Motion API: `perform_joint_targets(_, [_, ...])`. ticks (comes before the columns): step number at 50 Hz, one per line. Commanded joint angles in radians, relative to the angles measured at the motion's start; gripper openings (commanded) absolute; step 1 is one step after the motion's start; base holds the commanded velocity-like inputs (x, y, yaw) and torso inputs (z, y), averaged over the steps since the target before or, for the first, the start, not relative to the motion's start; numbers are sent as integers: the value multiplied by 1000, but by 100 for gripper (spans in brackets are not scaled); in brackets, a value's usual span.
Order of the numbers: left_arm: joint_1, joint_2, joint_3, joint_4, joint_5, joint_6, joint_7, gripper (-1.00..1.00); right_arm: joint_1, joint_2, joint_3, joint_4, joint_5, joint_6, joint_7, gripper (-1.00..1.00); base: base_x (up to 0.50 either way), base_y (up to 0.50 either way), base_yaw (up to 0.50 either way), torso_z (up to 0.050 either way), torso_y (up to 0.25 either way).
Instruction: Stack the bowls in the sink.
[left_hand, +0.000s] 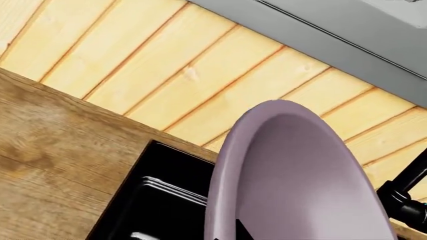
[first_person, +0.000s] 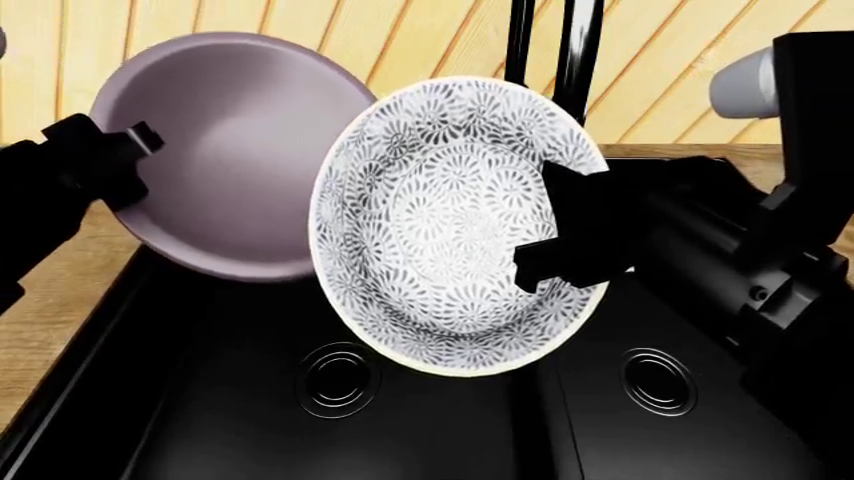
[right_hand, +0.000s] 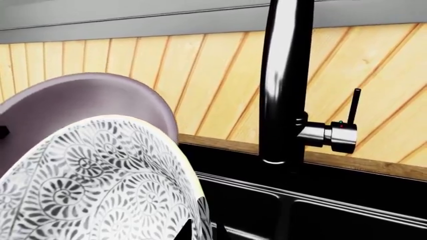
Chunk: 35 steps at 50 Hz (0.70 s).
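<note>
Head view shows the right gripper (first_person: 567, 245) clamped on the rim of the white round bowl with grey floral pattern (first_person: 441, 225), and the left gripper (first_person: 127, 150) pinching the rim of the wider matte mauve-purple bowl (first_person: 240, 150). Both bowls are tilted in the air above the glossy black double-basin sink (first_person: 441, 420), the white one overlapping the mauve one. They look stiff, smooth and breakable, so rim grips suit them. The right wrist view shows the black faucet (right_hand: 283, 85) with its side lever, near the sink's back edge
</note>
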Motion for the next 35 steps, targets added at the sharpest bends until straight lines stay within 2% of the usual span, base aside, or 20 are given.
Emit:
perform_joint_targets(1, [-8, 15, -8, 2, 21, 2, 8, -100, 2, -1, 20, 7, -25, 1, -8, -100, 0, 0, 0, 0, 0])
perform_joint_targets(35, [48, 27, 35, -9, -2, -36, 27, -100, -1, 1, 27, 4, -25, 0, -9, -100, 0, 0, 0, 0, 1])
